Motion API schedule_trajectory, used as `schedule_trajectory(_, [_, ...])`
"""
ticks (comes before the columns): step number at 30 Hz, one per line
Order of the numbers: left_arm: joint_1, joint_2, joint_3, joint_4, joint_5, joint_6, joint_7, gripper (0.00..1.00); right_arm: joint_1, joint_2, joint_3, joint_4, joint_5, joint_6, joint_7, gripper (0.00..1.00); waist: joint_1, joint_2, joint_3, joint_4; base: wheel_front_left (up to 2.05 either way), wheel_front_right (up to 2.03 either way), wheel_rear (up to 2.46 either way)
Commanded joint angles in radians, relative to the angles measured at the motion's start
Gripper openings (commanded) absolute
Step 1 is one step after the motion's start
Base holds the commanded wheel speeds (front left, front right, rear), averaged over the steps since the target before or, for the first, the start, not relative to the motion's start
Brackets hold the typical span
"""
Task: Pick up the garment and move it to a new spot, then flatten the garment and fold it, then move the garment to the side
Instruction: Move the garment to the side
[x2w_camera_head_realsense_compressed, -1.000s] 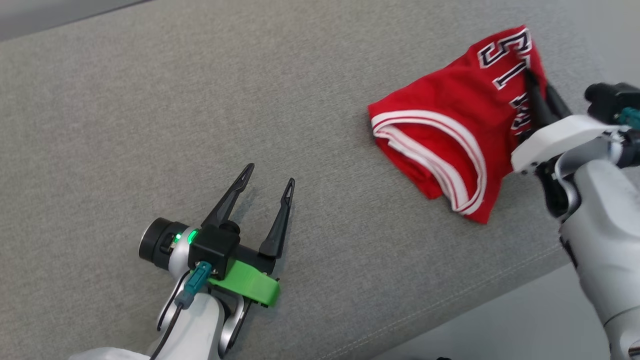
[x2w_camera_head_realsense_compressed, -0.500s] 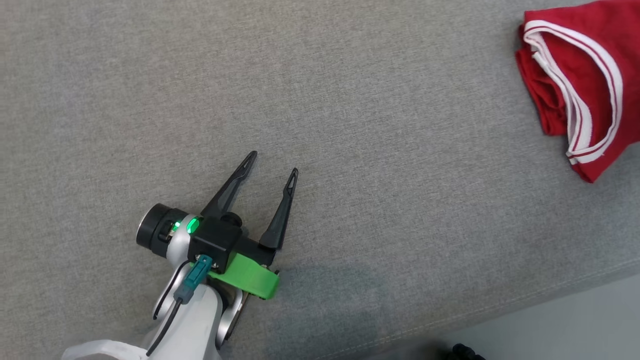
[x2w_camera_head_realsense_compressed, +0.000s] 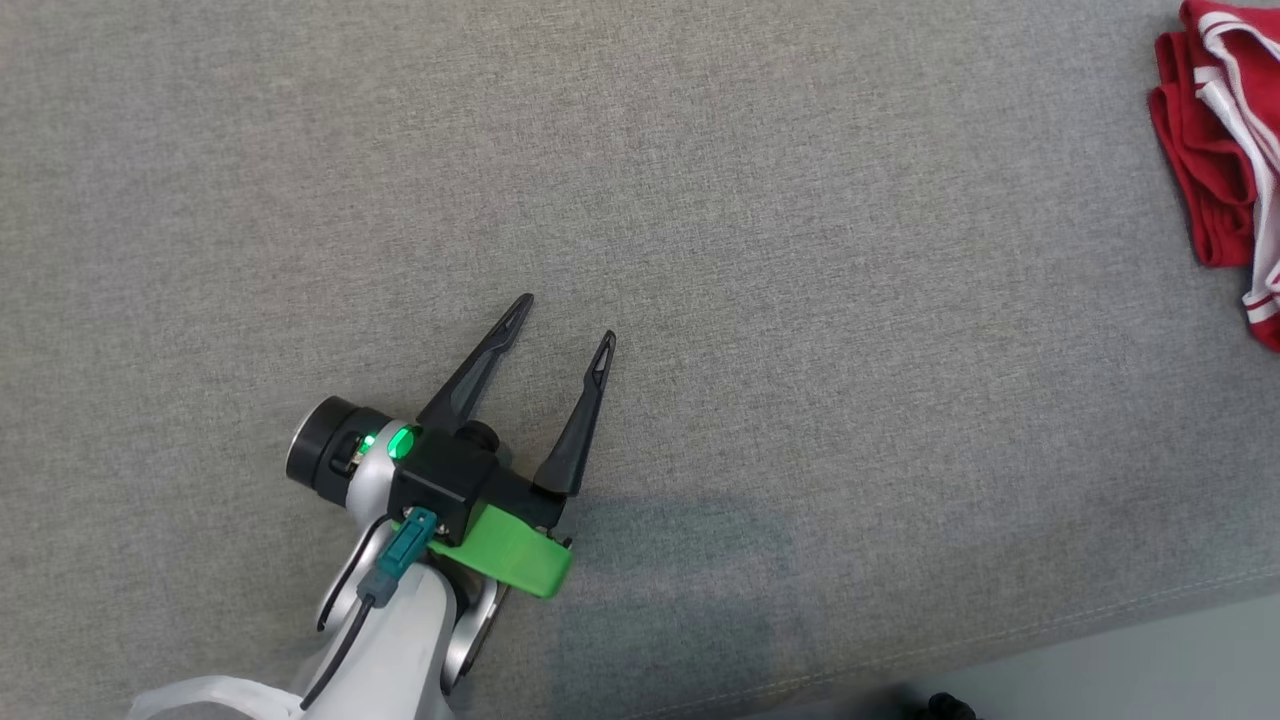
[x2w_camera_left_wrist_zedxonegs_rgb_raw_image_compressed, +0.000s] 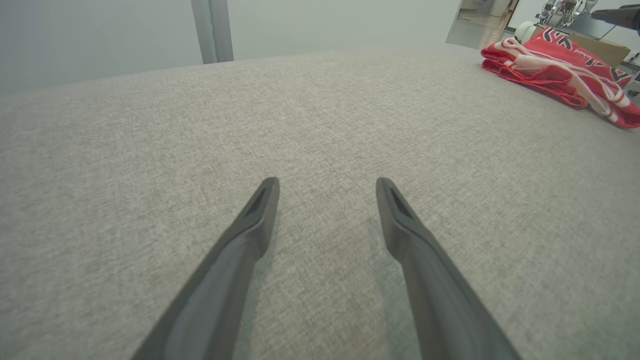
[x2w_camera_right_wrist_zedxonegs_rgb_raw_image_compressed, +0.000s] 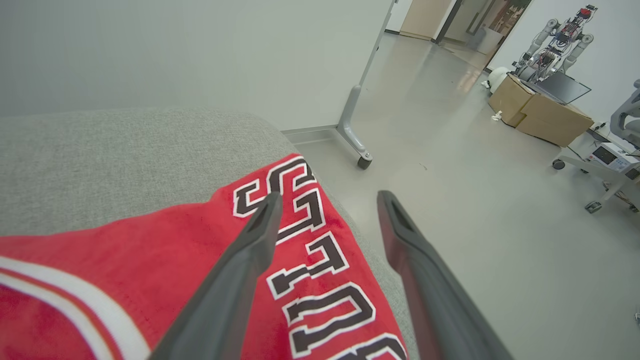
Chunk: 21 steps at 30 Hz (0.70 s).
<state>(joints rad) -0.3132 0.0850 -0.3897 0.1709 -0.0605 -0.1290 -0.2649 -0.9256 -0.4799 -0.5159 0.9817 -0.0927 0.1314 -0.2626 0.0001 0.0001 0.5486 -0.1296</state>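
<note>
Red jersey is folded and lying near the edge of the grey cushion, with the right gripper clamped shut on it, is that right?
Not quite: the right gripper is open, jaws spread wide, not pinching the fabric, as the right wrist view shows. The red jersey is folded and lying near the edge of the grey cushion.

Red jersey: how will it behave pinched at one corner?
Likely floppy: the red jersey lies in soft bunched layers, so they'd probably unfold and drape. It sits by the cushion edge; a push might slide it off.
</note>
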Motion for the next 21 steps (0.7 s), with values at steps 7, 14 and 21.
schedule_trajectory(7, [0.013,-0.012,0.025,0.007,-0.013,-0.003,0.002,1.0,0.046,0.057,-0.042,-0.077,-0.087,-0.002,-0.003,1.0,-0.0001,-0.0001,-0.061,0.021,0.0,0.0,0.0])
schedule_trajectory(14, [0.056,-0.026,0.065,0.014,-0.038,0.004,0.002,1.0,0.187,0.189,0.172,-0.263,0.021,-0.002,-0.002,1.0,-0.0001,-0.0001,-0.164,0.03,0.0,0.0,0.0])
schedule_trajectory(21, [0.105,-0.033,0.106,0.019,-0.053,0.011,0.002,1.0,0.325,0.262,0.353,-0.402,0.109,-0.002,-0.002,1.0,-0.0001,-0.0001,-0.254,0.036,0.0,0.0,0.0])
